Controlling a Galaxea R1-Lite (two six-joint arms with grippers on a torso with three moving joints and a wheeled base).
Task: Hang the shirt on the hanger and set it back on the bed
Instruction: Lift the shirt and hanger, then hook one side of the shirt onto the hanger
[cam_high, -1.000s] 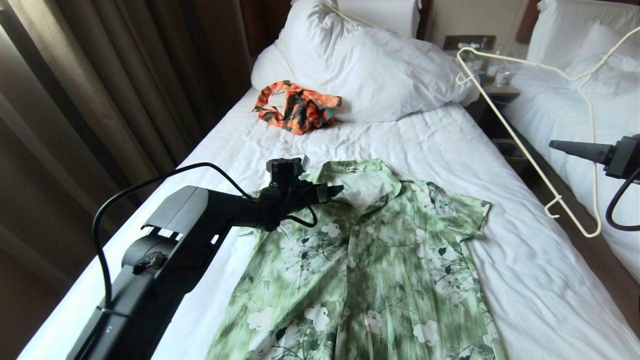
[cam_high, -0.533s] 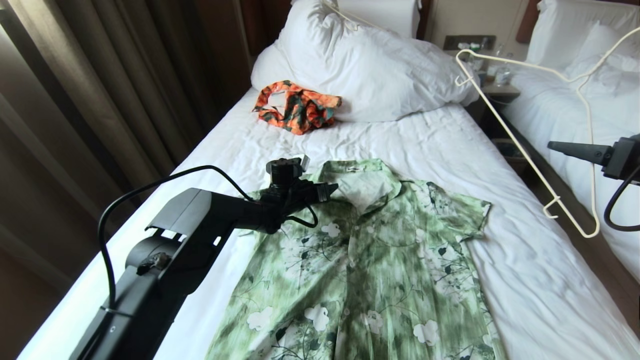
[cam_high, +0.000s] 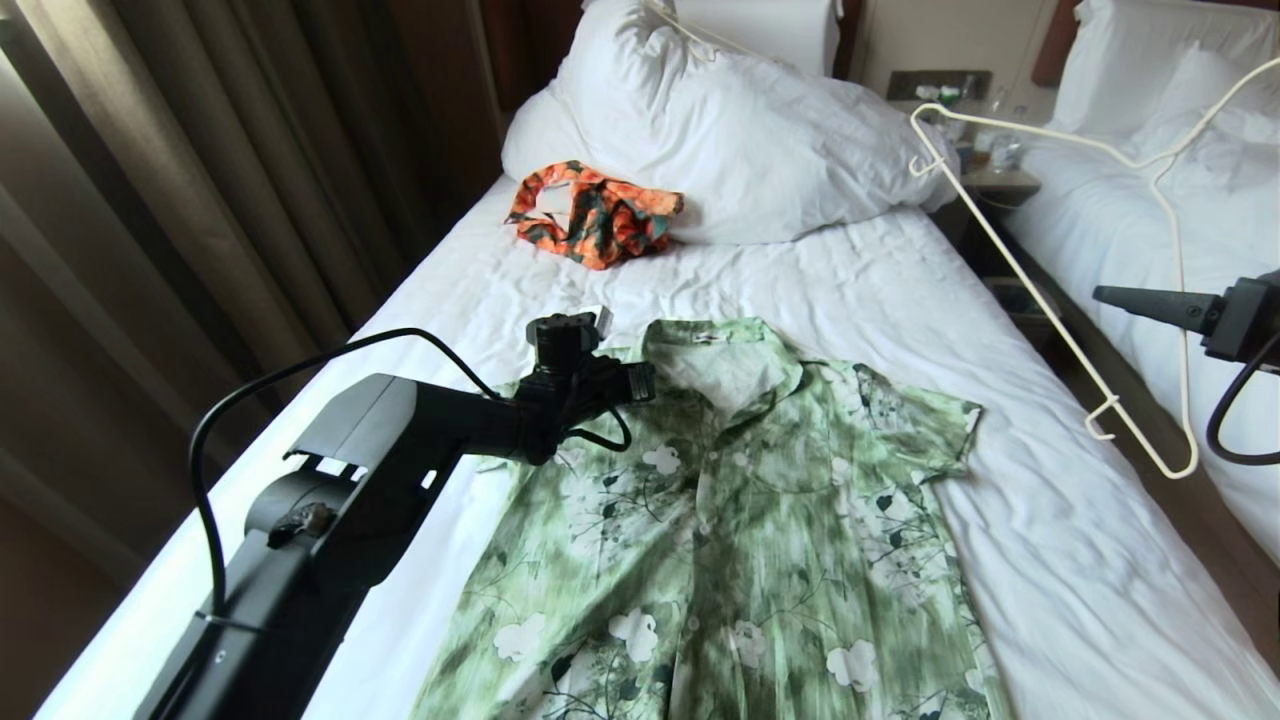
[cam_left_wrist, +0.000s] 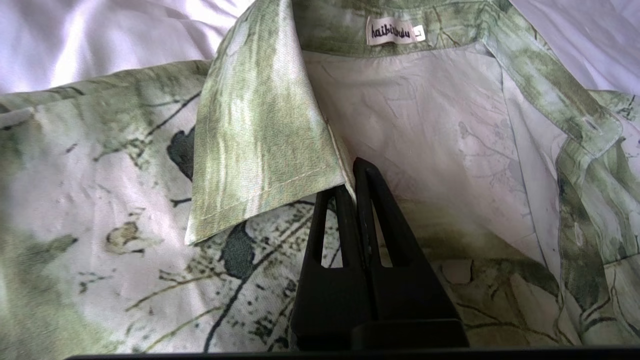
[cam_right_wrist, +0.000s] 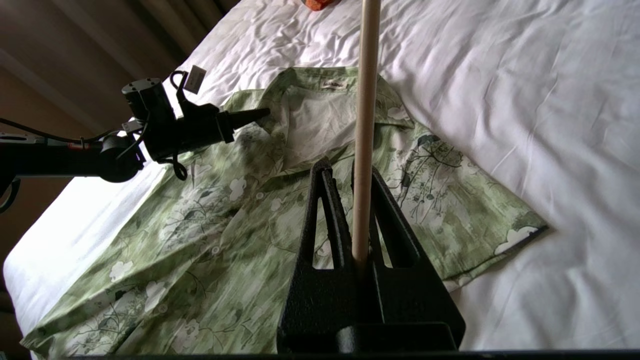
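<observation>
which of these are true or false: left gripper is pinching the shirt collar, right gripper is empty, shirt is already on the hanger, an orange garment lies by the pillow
1. The left gripper is shut on the shirt at its collar edge: true.
2. The right gripper is empty: false, it grips the hanger.
3. The shirt is already on the hanger: false, it lies flat on the bed, the hanger held in the air beside it.
4. An orange garment lies by the pillow: true.

Thin matt printed cloth shirt (cam_high: 740, 520), wrinkled white cotton-like sheet on bed (cam_high: 800, 280), smooth cream-coated hanger (cam_high: 1050, 300).
</observation>
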